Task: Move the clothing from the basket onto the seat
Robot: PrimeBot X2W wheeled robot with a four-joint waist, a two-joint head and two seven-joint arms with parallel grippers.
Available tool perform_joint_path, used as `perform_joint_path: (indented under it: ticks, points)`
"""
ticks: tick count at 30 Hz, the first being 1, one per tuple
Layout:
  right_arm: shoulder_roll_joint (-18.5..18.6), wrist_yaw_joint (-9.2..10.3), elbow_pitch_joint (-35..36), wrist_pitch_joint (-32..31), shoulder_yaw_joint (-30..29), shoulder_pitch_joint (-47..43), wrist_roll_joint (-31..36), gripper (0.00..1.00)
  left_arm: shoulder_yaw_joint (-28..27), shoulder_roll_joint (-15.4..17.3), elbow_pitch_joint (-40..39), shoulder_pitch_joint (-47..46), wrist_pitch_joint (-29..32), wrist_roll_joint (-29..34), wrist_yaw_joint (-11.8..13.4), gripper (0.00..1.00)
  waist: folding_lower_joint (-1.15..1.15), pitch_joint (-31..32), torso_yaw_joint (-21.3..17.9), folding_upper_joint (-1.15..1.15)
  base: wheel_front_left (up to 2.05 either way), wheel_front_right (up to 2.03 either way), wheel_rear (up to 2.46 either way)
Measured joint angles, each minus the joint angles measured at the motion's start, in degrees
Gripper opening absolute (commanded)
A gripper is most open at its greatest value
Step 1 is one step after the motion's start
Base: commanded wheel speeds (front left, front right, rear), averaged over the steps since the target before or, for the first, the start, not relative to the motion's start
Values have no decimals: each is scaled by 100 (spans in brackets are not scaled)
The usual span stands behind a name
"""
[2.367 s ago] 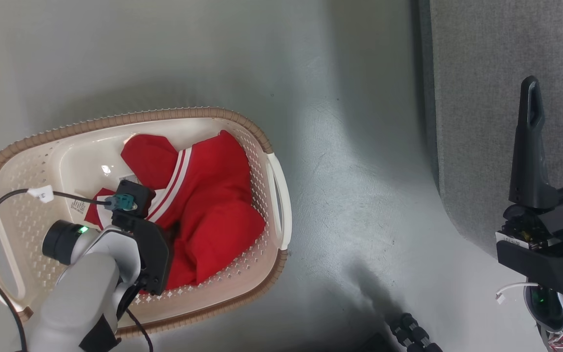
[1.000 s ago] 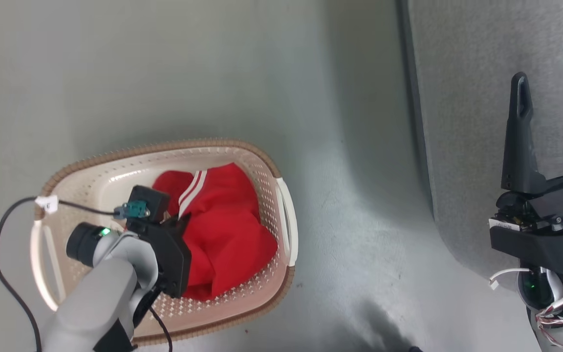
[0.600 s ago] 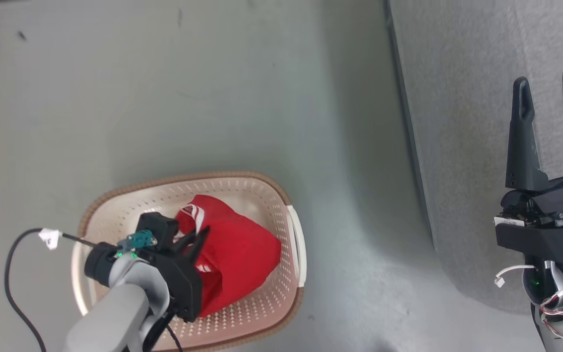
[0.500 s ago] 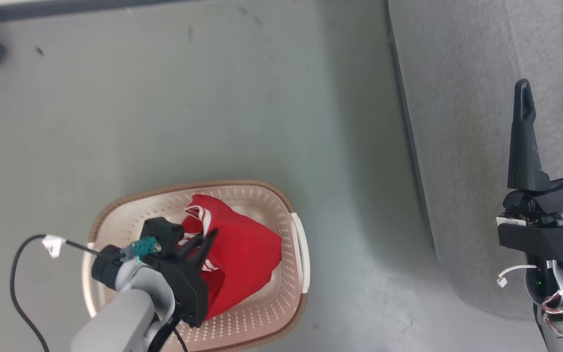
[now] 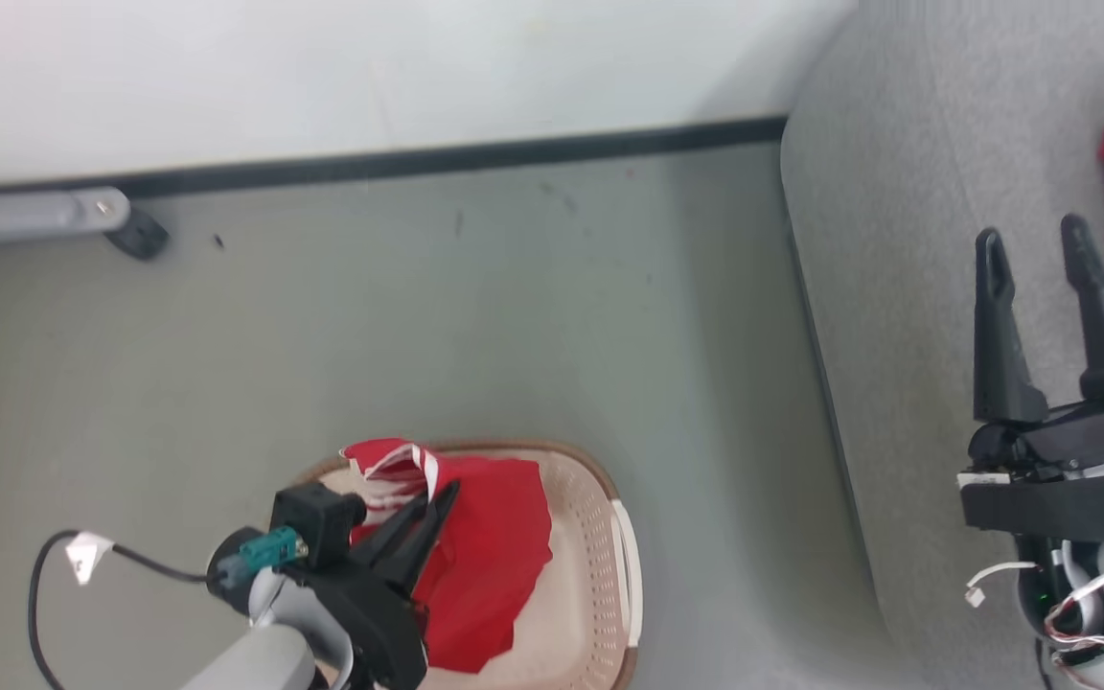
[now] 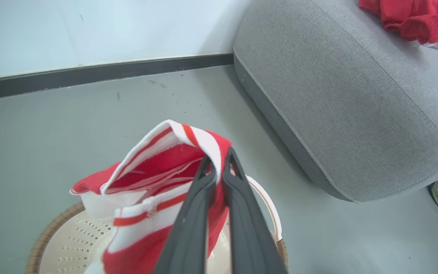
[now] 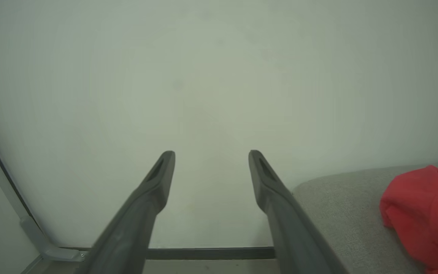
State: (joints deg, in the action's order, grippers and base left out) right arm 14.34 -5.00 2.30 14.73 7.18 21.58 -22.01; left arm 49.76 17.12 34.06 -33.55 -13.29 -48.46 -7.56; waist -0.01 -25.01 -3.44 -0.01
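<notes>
Grips the clothing (image 6: 146, 179) by its white-and-red banded edge, pinched between the clenched fingers of the left tool (image 6: 218, 161). Holds that edge up above the basket (image 5: 621, 565), with the red body draping down over the basket's opening. Cannot tell whether the lowest fold touches the basket's bottom. In the left wrist view, the banded edge folded open just left of the fingertips, showing red lining with thin white stripes. Below it, the brown rim and perforated cream wall of the basket, standing on the grey floor (image 5: 418, 335) at the bottom of the head view. To the right, apart from the basket, the seat (image 5: 897, 287), rounded at the corner, with a seam line along its side. On the seat's top, toward its right edge, a second red piece (image 6: 413, 19). Hovers over the seat with the right tool (image 5: 1031, 235): released, fingers wide apart, nothing between them, tips pointing toward the pale wall (image 7: 219, 76). Along the wall's foot, a dark baseboard (image 5: 418, 163).
</notes>
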Motion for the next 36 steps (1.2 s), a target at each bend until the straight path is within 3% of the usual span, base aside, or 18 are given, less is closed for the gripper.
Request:
perform_joint_path:
  ticks: [5,20,26,36]
  points:
    - [-179,-14,-162,0,62,-143,-78,100,32,180,-430,316,-48,-73,0,0,0,438,83,0,0,0,0]
    - [-179,-114,-308,-1,209,-845,-278,100,-290,472,-2053,471,-99,55,70,0,0,1611,268,0,0,0,0]
    - [-194,-159,-330,-1,520,-972,-327,100,-357,624,-2684,193,-99,307,259,0,0,1978,328,0,0,0,0]
    - [-149,-205,-355,-31,1093,-1078,-379,100,-536,594,-3241,-521,151,368,409,0,1,2191,285,0,0,0,0]
